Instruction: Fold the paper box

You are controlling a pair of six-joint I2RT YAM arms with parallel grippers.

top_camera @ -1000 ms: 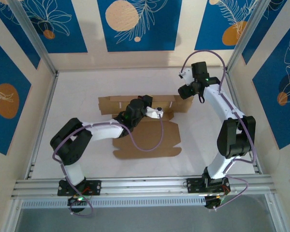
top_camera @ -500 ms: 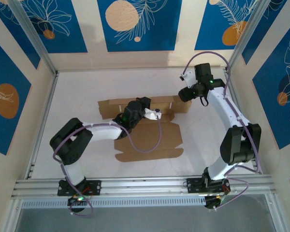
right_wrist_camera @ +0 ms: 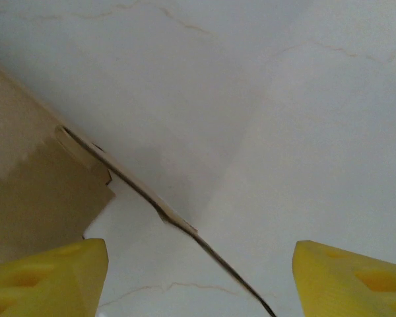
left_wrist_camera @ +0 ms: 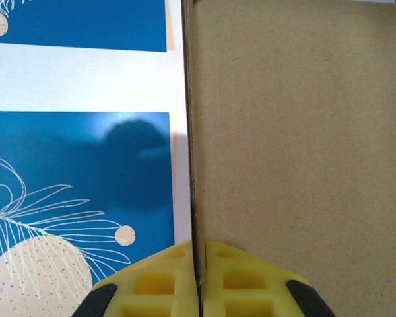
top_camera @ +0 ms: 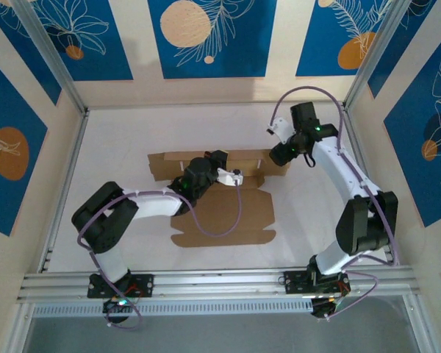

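The left gripper (left_wrist_camera: 198, 271) is closed tight on the box (top_camera: 220, 217) — its two yellow fingers (left_wrist_camera: 152, 284) press together with the thin edge of a panel (left_wrist_camera: 297, 132) between them, and this panel stands upright before the wrist camera. The right gripper (right_wrist_camera: 198, 281) has its fingers wide apart and clamps nothing. The edge of a flap (right_wrist_camera: 39, 191) runs across the gap between them, well above the table (right_wrist_camera: 284, 92), at the far right end of the box.

Seen from above, the box lies in the middle of the table, with most of the sheet flat and the slotted strip on the far side.

I judge the card very light and thin. It looks stiff enough to hold a panel up, but it probably bends easily at the creases and can get a wrong crease if it is pinched hard. The matt surface should grip well, yet the whole sheet may slide on the smooth table. A free edge near a fold line seems the best hold — with the base pressed down.

The table is white and plain, with cream walls (top_camera: 206, 37) bearing blue leaf panels around it and a metal rail (top_camera: 220, 283) at the near edge
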